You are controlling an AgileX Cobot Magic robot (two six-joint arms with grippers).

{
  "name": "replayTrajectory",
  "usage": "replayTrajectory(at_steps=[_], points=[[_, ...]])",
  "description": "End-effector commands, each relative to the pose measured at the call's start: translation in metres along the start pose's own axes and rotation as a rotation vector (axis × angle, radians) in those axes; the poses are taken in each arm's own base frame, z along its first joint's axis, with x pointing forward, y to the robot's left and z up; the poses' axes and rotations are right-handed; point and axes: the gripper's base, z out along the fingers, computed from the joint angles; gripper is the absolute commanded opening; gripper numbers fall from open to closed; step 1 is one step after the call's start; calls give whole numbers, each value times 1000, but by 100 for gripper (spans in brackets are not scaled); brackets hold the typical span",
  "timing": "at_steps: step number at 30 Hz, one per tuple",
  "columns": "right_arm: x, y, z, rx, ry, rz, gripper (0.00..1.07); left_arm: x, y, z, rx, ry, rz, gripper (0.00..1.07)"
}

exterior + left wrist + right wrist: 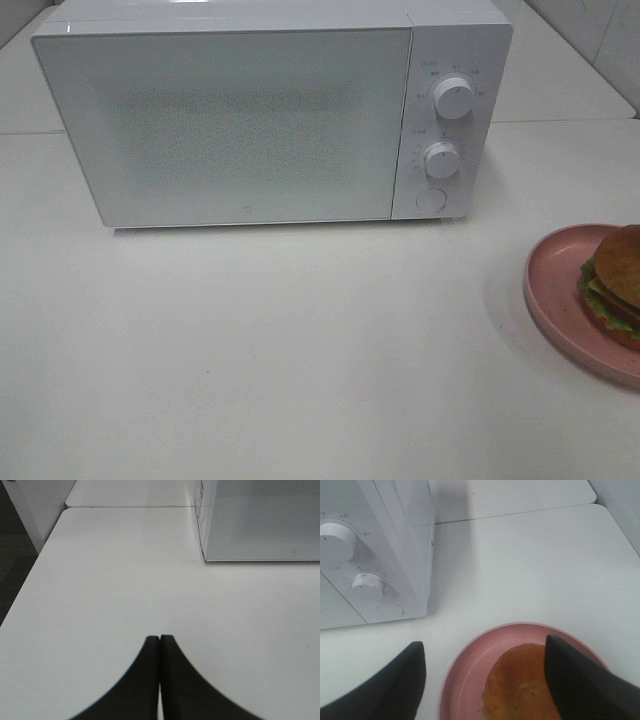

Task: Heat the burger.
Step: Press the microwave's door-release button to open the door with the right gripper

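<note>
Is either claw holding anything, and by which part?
Nothing is held. The left gripper is shut empty; the right gripper hangs open over the burger.

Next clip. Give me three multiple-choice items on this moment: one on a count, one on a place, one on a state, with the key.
1. How many knobs does the white microwave carry? A one; B two; C four.
2. Where is the burger? A inside the microwave; B on the pink plate; C on top of the microwave.
3. How is the microwave's door? A closed; B wide open; C taken off.

Key: B, two knobs sit stacked above a round button; B, the burger rests on the plate, right of the microwave; A, the door lies flush with the front.
</note>
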Motion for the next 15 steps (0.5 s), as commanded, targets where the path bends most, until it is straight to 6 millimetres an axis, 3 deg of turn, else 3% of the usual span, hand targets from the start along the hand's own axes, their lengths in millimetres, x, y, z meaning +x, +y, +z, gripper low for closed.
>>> replayTrajectory(at_steps=[1, 6, 9, 11, 14, 15], points=[[-5, 0, 6, -1, -32, -11, 64, 1, 0, -2, 1, -32, -4, 0], [-3, 11, 28, -54, -42, -33, 64, 1, 0, -2, 1, -32, -4, 0], [0, 28, 39, -121, -49, -64, 64, 1, 0, -2, 1, -32, -4, 0], [6, 52, 52, -210, -30, -100, 64, 1, 0, -2, 1, -32, -4, 0], [8, 58, 54, -231, -23, -108, 64, 1, 0, -2, 1, -32, -4, 0], [12, 68, 58, -265, -11, -126, 64, 1, 0, -2, 1, -32, -4, 0]])
